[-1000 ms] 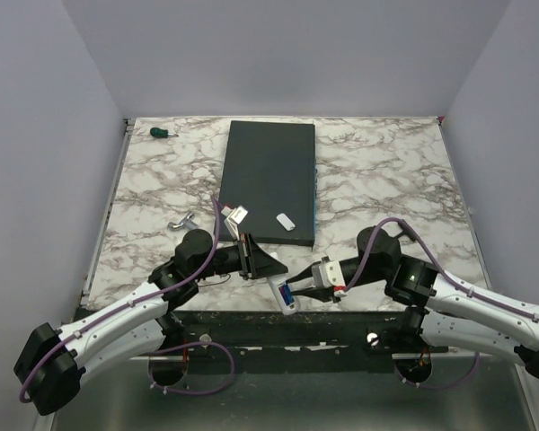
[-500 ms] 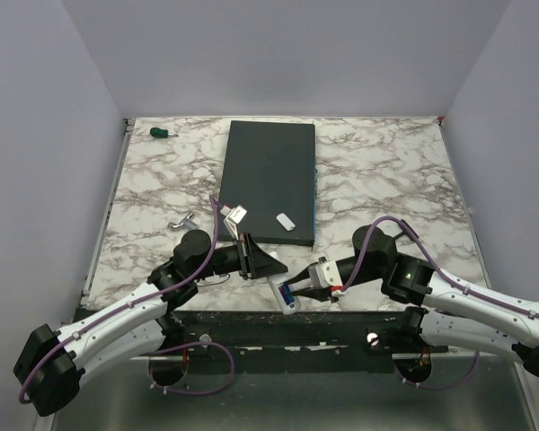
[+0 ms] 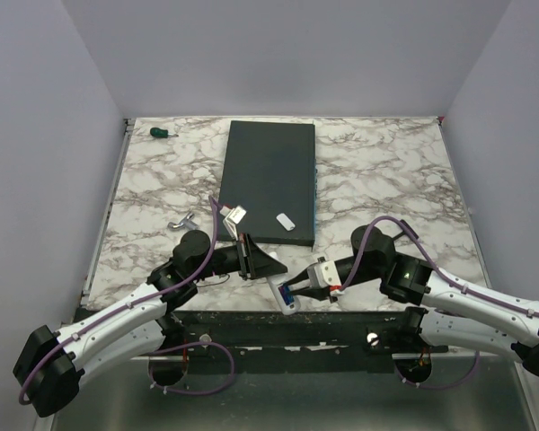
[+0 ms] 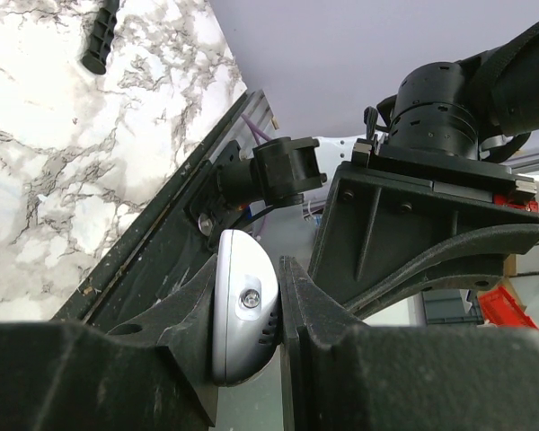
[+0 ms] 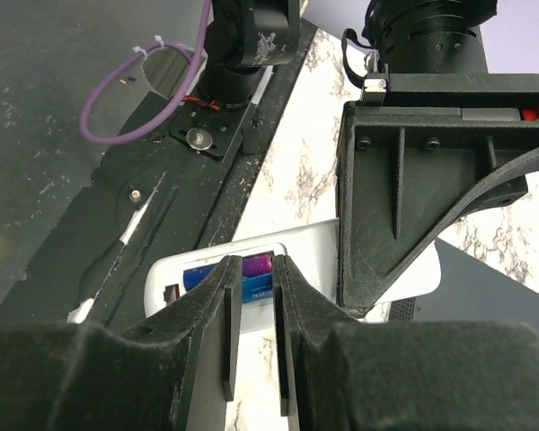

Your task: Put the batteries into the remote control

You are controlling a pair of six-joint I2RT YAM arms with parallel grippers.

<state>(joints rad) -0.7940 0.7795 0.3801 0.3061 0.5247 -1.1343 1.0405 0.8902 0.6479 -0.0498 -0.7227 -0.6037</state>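
The white remote control (image 3: 288, 299) sticks out over the table's front edge with its open back showing. My left gripper (image 3: 271, 271) is shut on its far end, and the left wrist view shows the rounded end (image 4: 242, 305) squeezed between both pads. In the bay (image 5: 310, 251) lie the batteries side by side: a purple-blue one (image 5: 259, 264) and a blue one (image 5: 256, 287). My right gripper (image 5: 252, 296) hangs right over them with a slim gap between its jaws, straddling their middles. It grips nothing that I can see.
A large dark grey slab (image 3: 271, 180) lies mid-table with a tiny white cover piece (image 3: 286, 221) on its near corner. A green-handled screwdriver (image 3: 163, 133) sits at the far left. A small grey tool (image 3: 181, 222) and a white part (image 3: 236, 215) lie near the left arm.
The right gripper's jaws have narrowed over the battery bay and the right arm has edged slightly left. The left gripper and remote have stayed put.
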